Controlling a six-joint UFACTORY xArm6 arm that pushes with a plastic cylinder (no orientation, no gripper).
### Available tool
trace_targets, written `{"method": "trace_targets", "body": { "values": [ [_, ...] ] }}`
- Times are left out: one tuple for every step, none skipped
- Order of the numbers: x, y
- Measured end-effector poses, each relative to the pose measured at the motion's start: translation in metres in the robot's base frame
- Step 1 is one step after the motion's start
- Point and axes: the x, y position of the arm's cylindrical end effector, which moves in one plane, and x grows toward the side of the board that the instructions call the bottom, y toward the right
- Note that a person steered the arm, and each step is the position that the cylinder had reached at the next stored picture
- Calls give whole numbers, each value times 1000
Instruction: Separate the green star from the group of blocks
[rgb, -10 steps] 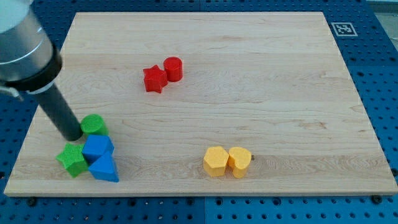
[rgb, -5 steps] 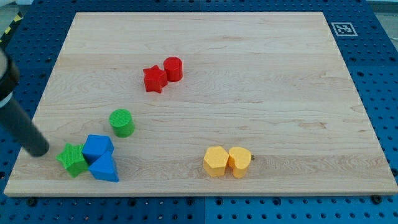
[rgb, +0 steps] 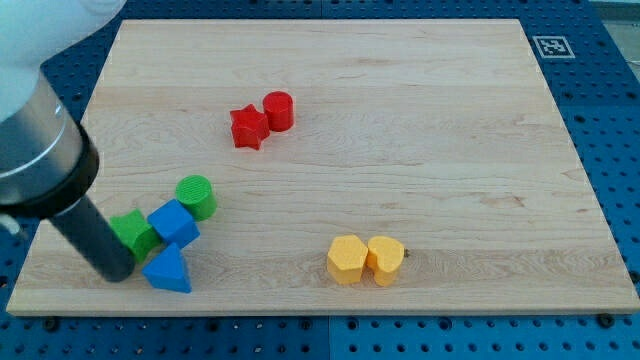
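The green star (rgb: 133, 233) lies near the board's lower left, touching a blue block (rgb: 174, 222) on its right. A blue triangular block (rgb: 167, 270) sits just below them and a green cylinder (rgb: 196, 197) stands just above the blue block, touching it or nearly so. My tip (rgb: 114, 271) rests on the board just below and left of the green star, touching or nearly touching it, and left of the blue triangular block. The dark rod rises up and to the left.
A red star (rgb: 248, 128) and a red cylinder (rgb: 279, 110) sit together at the upper middle. Two yellow blocks (rgb: 366, 259) sit side by side at the lower middle. The wooden board's left edge (rgb: 40, 230) is close to my tip.
My tip moved from left of the green star to below it. The green star shifted up and right, pushing the blue block toward the green cylinder. The blue triangular block barely moved.
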Motion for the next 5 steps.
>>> {"method": "trace_targets", "body": {
  "values": [
    [-23,0],
    [-45,0],
    [-55,10],
    [-60,35],
    [-83,54]
  ]
}}
